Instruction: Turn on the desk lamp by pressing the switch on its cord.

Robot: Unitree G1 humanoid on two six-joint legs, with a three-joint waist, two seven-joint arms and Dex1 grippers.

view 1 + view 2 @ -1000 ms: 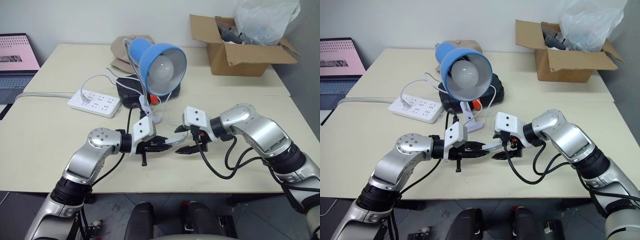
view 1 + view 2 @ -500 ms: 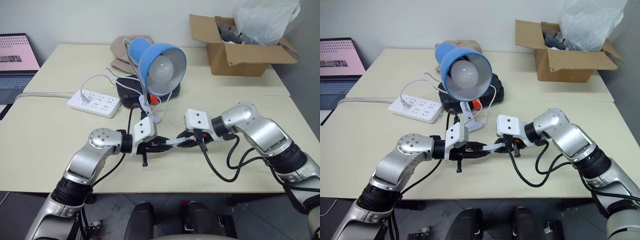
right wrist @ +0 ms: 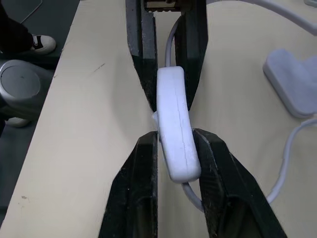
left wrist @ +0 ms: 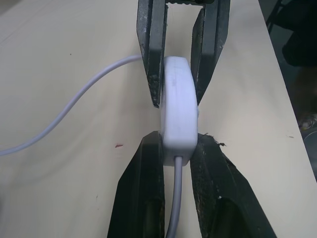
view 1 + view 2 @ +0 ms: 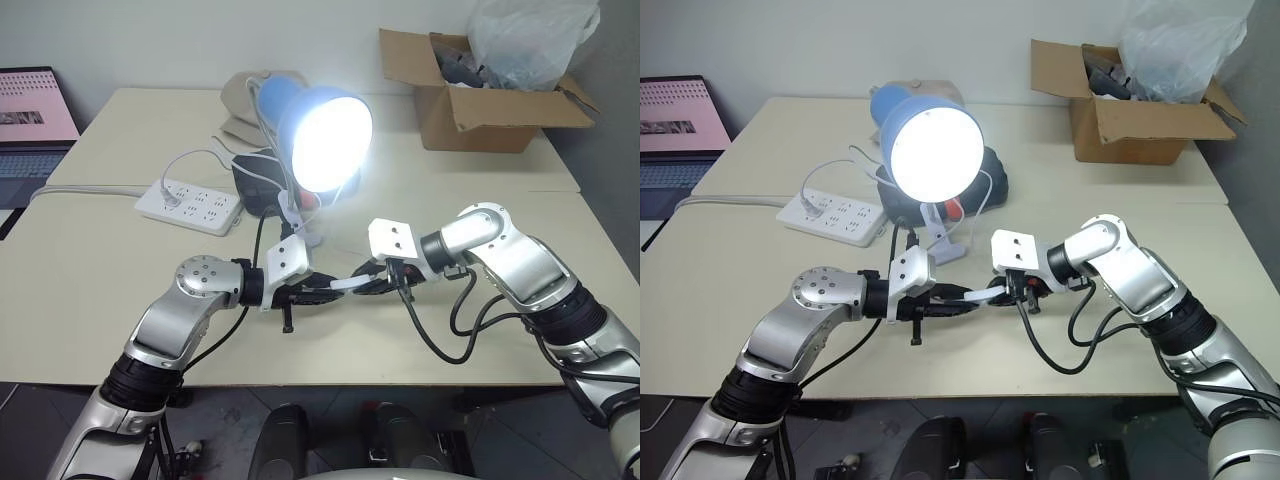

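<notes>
Your lamp is on now, and your right gripper is on the switch.

A second ago the desk lamp sits dark with its bulb plain white; now the bulb glares bright and washes out the blue shade. Your right gripper stood open just short of the switch then; now its black fingers are closed in against the switch's sides, nose to nose with the left gripper.

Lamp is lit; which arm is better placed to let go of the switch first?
Probably the right gripper: the left gripper alone would still hold the switch above the table.
</notes>
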